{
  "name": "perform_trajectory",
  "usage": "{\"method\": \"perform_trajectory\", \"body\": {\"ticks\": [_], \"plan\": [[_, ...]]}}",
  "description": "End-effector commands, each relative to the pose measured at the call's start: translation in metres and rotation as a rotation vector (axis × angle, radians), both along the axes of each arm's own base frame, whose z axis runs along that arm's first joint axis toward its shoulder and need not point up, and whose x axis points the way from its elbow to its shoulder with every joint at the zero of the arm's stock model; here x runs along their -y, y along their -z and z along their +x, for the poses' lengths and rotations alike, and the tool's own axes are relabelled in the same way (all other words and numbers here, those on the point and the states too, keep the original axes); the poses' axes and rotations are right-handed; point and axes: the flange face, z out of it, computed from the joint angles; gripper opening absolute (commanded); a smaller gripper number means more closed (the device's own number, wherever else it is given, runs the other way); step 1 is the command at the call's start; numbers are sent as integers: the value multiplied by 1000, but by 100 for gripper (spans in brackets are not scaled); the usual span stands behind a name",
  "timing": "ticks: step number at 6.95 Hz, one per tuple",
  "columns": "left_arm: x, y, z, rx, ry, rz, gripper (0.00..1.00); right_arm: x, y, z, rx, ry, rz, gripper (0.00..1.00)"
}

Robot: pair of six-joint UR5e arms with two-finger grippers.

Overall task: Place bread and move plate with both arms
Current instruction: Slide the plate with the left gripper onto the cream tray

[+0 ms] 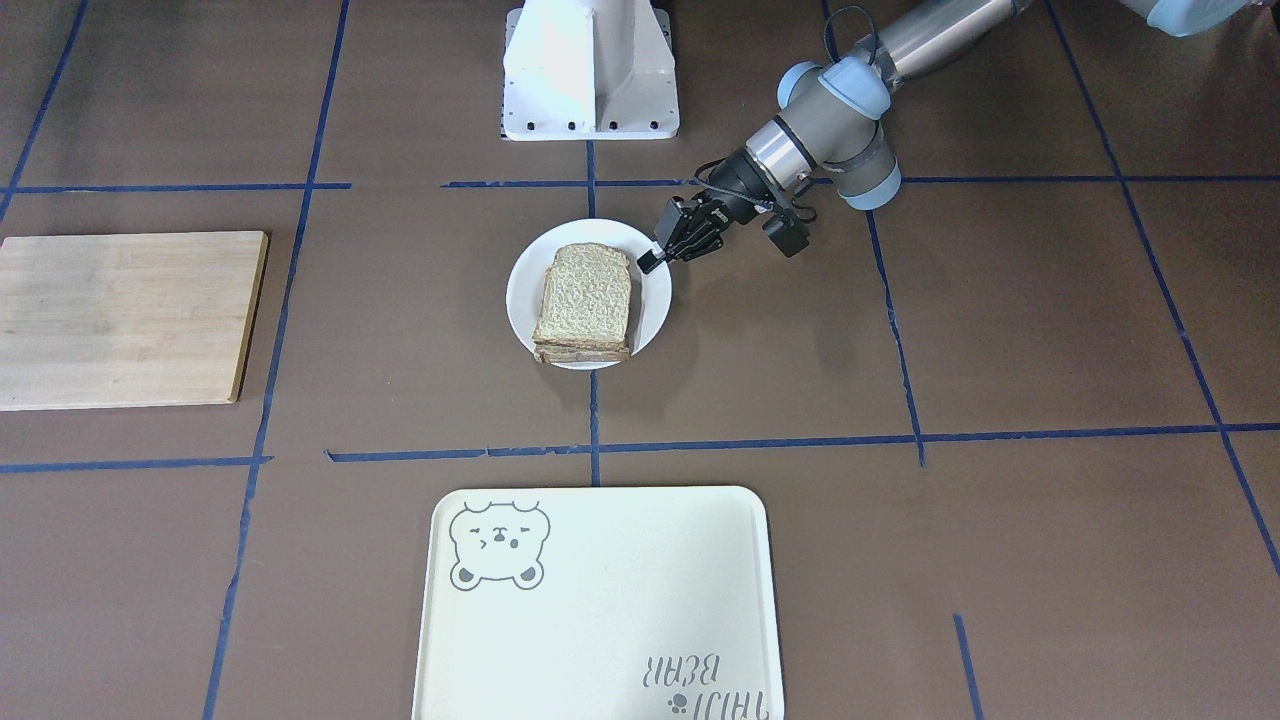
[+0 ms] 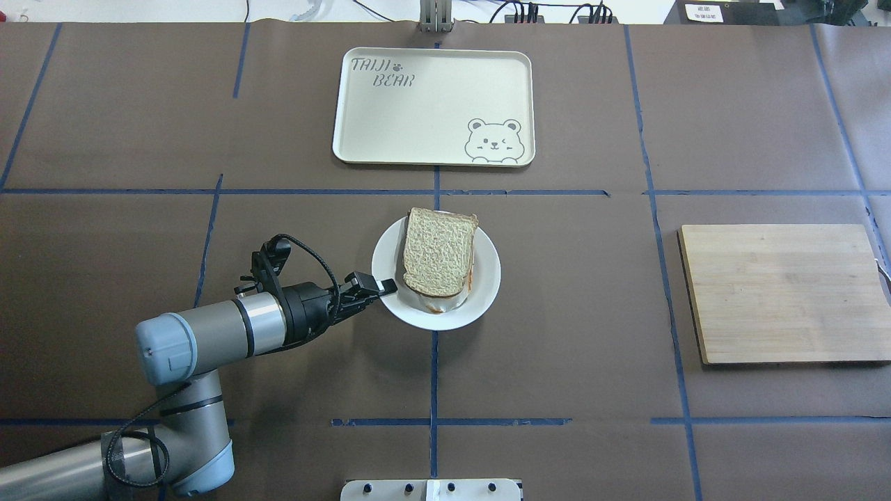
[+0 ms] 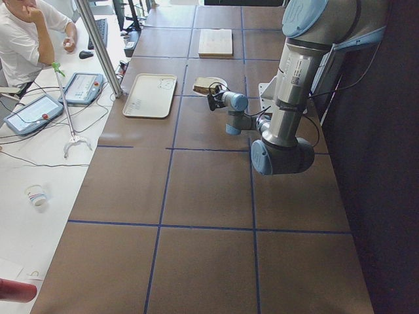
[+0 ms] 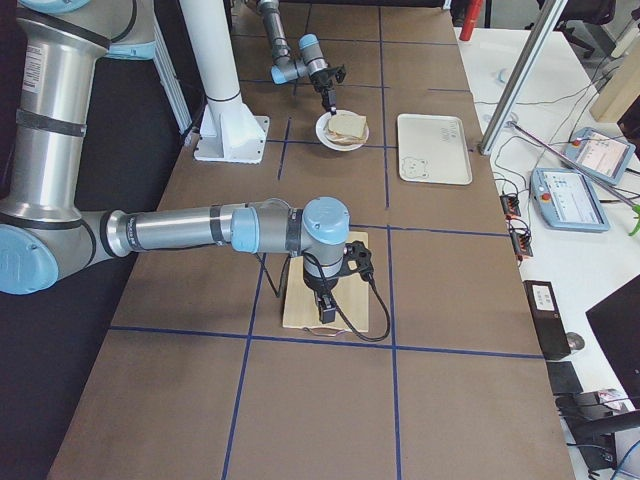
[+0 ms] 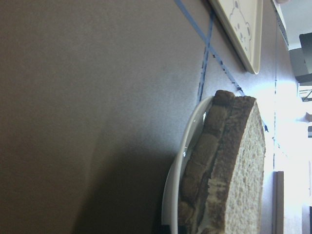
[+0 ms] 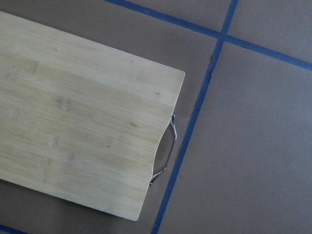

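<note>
On the matte brown table, the left gripper pinches the round white plate at its rim, grainy tan bread just past the jaws; the right gripper hovers empty over the wooden board, whether open or closed unreadable.

a robotics lab: taped grid table, teach pendants, seated operator.

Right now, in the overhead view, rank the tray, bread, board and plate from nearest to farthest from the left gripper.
1. Plate: its rim is right at the left gripper.
2. Bread: on the plate, just beyond.
3. Tray: farther up the table.
4. Board: far to the right.
</note>
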Motion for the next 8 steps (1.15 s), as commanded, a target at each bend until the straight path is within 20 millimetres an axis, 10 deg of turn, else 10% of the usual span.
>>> {"method": "perform_trajectory", "body": {"ticks": [1, 6, 8], "plan": [[40, 20, -22, -104, 72, -63, 0, 0, 1, -1, 15, 0, -1, 100], [253, 23, 26, 18, 297, -256, 0, 0, 1, -1, 15, 1, 1, 100], [281, 18, 42, 78, 320, -293, 1, -1, 0, -1, 15, 1, -3, 100]]}}
